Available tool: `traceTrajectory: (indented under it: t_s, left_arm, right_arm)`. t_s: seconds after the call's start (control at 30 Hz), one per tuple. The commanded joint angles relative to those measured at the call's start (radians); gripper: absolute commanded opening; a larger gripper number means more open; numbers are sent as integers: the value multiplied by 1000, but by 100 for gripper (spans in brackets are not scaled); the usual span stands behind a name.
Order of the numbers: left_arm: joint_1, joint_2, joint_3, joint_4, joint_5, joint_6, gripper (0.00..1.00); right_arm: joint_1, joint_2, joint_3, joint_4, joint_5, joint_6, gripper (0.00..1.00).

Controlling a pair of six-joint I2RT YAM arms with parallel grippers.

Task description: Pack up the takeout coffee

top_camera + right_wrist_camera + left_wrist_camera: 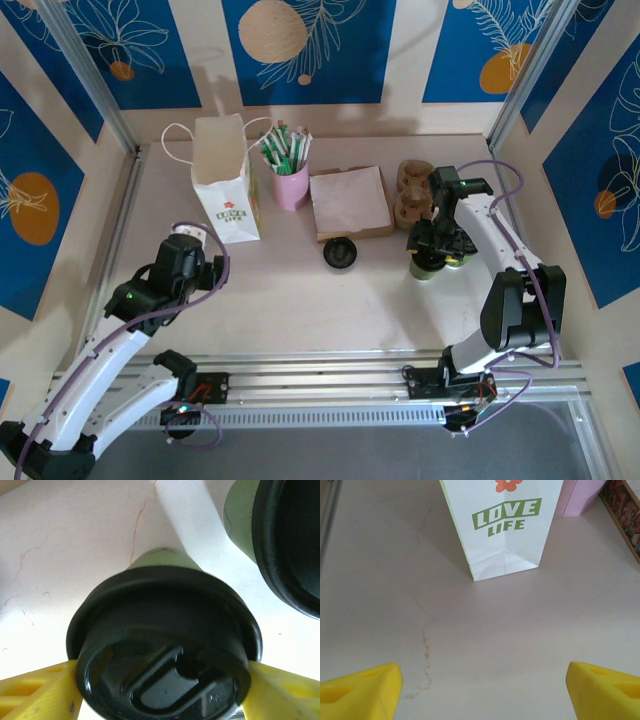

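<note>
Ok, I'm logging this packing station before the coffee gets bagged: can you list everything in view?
white paper bag with green lettering: one, white, standing far left on the table
pink cup: one, pink, right of the bag, holding green-and-white sticks
pale pink square stack on a brown base: one, right of the pink cup
round black plastic lid: one, black, in front of the stack
cardboard cup carrier with two round wells: one, brown, far right
green paper cups with black plastic lids: two, right side, the second just beside the first
table: one, pale
left gripper: one, yellow fingers, open, facing the bag
right gripper: one, yellow fingers either side of a cup's lid
</note>
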Motion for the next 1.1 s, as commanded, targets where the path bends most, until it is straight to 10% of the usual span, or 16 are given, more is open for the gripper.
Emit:
traceTrajectory:
  t_s: [0.0, 0.57, 1.07]
  left_arm:
    - [8, -6, -11, 14, 3, 12, 85]
    - [8, -5, -11, 16, -12, 12, 86]
    - [8, -5, -14, 23, -8, 15, 86]
  right_arm:
    - [-3, -42, 25, -8, -10, -16, 80]
    - [16, -82, 300, -96, 18, -12, 76]
    - [56, 380, 688, -117, 98, -62, 69]
